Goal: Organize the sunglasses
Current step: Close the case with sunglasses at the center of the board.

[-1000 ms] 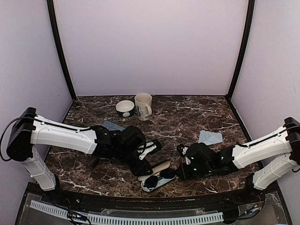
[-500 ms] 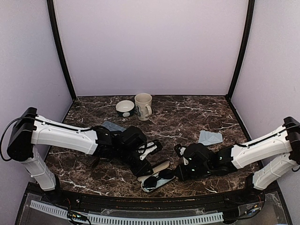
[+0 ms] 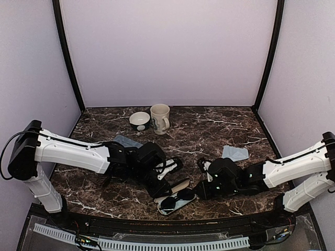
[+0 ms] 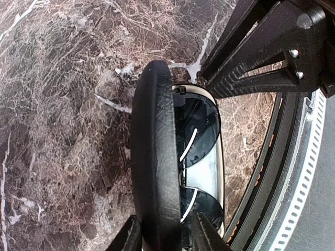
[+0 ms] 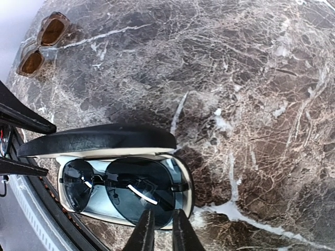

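Near the front edge of the marble worktop (image 3: 220, 125), a black case (image 5: 99, 140) lies open with its lid raised. The left claw (image 4: 166, 234) is clamped on the lid's edge, one finger on each side. Black thin-framed sunglasses (image 5: 125, 185) lie folded inside on the pale lining, dark lenses up, filling the tray from end to end. The right claw (image 5: 161, 222) hovers just over one lens and the case's rim, its fingers a narrow gap apart and gripping nothing. On the bare marble beyond the lid, well apart from the case, lies a second pair, brownish sunglasses (image 5: 42, 44), hard to pick out against the stone. Seen from overhead, both arms reach low across the worktop and meet at the case. Far back, a cream mug (image 3: 160, 118) stands upright just beside a small bowl (image 3: 140, 121), close to the rear wall.
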{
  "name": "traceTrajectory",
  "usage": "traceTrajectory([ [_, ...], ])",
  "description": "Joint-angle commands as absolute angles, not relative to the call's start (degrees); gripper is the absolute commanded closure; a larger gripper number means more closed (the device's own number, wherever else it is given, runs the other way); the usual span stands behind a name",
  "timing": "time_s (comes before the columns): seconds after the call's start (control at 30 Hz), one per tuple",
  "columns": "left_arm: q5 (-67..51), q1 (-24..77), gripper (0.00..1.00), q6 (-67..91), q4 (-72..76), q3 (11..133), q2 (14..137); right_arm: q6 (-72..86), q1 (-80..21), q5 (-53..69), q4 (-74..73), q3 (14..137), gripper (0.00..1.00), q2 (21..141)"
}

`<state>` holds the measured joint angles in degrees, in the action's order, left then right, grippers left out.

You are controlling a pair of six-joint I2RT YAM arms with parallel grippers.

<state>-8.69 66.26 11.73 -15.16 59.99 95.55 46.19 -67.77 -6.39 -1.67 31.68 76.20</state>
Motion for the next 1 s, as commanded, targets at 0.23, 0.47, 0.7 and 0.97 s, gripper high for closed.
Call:
traceTrajectory([
  [0.23,-6.7,67.8,0.67,10.8,-16.8,62.1,95.8,50.8,-64.8,-2.1,4.9,25.8,0.83,74.6],
  [0.47,-6.2,68.0,0.67,10.7,-16.8,62.2,95.9,51.5,-63.5,0.4,8.5,24.5,0.83,75.5],
  [0.7,-5.6,68.3,0.67,10.6,-17.2,62.3,96.1,51.8,-63.1,1.9,11.2,24.1,0.83,77.6],
  [0.97,-5.4,68.8,0.67,10.5,-17.1,62.4,96.3,52.2,-62.9,1.8,12.1,23.7,0.85,78.1],
])
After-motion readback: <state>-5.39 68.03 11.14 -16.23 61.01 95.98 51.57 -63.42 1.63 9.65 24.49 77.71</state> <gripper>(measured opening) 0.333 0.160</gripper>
